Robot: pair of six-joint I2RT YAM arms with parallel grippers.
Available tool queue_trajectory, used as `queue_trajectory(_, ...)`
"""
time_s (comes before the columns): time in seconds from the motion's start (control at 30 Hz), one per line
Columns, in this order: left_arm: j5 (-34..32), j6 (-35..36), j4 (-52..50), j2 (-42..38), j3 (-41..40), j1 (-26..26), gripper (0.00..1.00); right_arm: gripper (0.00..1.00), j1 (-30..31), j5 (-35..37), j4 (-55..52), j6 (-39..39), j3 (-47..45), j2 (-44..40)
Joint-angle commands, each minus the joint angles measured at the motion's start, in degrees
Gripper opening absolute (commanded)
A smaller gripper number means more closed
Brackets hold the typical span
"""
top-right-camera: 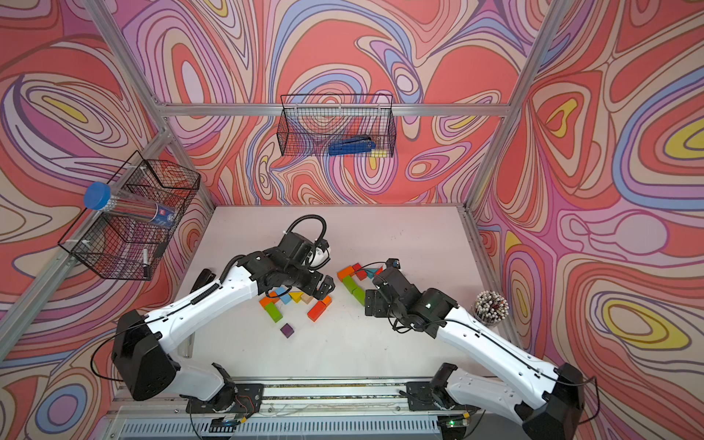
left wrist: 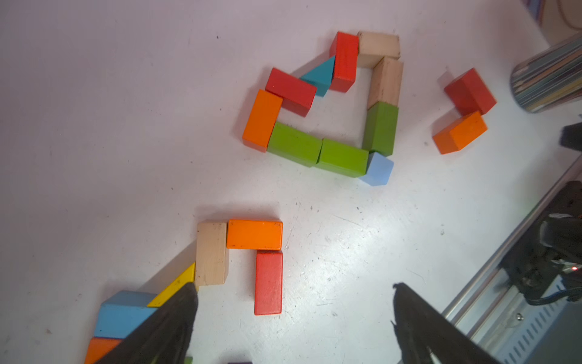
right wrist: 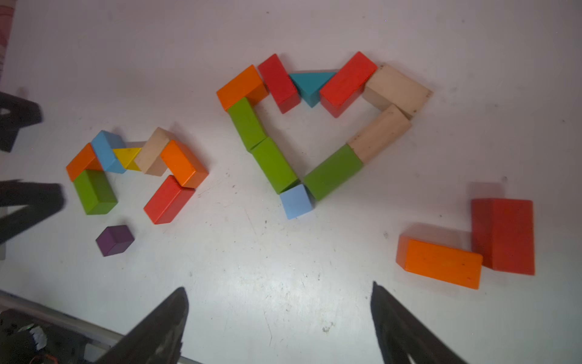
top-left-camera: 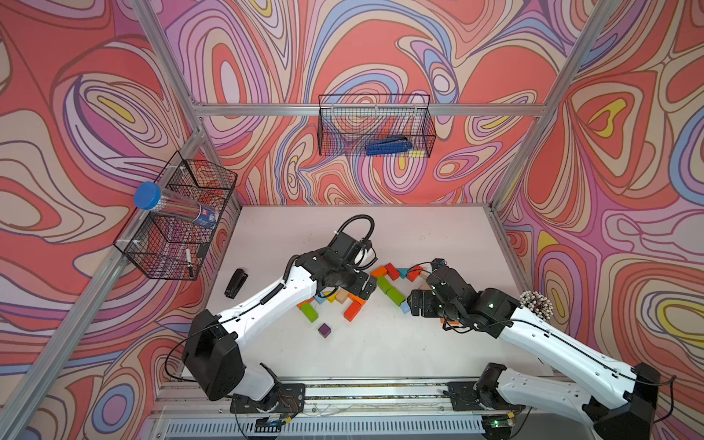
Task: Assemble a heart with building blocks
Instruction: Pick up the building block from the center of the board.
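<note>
The left gripper (left wrist: pixel 294 290), jaws spread and empty, hangs over the unfinished heart of blocks (right wrist: pixel 185 164), whose open tip faces the loose purple cube (right wrist: pixel 115 239) just beyond, nearer this arm than the likewise open right gripper (right wrist: pixel 278 286).

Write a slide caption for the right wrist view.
Open right gripper faces a closed block heart beside a half-built second heart and a loose purple cube.

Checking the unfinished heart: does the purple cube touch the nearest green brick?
Apart: right wrist view shows bare table between purple cube and green brick.
</note>
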Motion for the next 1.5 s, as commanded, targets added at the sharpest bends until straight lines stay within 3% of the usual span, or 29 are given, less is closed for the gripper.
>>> queue_trajectory(0.0,7.5,3.0,-2.5,-1.4,3.9,2.2,1.00,0.91,-1.2,7.6,-5.2,9.4,-0.6,1.2)
queue_trajectory(0.23,10.1,7.3,-1.8,-0.4,9.6,3.7,1.00,0.92,-7.7,7.5,-8.5,17.6,-2.6,2.9)
queue_trajectory(0.4,13.3,7.8,-0.8,1.5,10.3,3.7,1.00,0.95,-14.4,1.7,-4.0,17.8,-7.1,3.6)
queue_trajectory(0.53,12.3,8.1,2.6,-0.2,6.3,3.7,1.00,0.98,-15.3,2.4,-4.1,20.2,-8.7,3.9)
queue_trajectory(0.73,11.6,7.8,-0.5,-0.8,7.7,3.7,1.00,0.98,-16.7,-0.4,-2.7,23.8,-13.9,2.6)
queue_trajectory(1.3,10.4,8.4,-2.0,-0.1,8.1,3.7,0.99,0.98,-25.0,-7.3,12.2,16.8,-17.9,7.2)
queue_trajectory(1.47,9.6,8.7,-2.0,-0.2,7.7,3.7,0.99,0.89,-25.5,-7.6,13.7,14.0,-16.0,10.4)
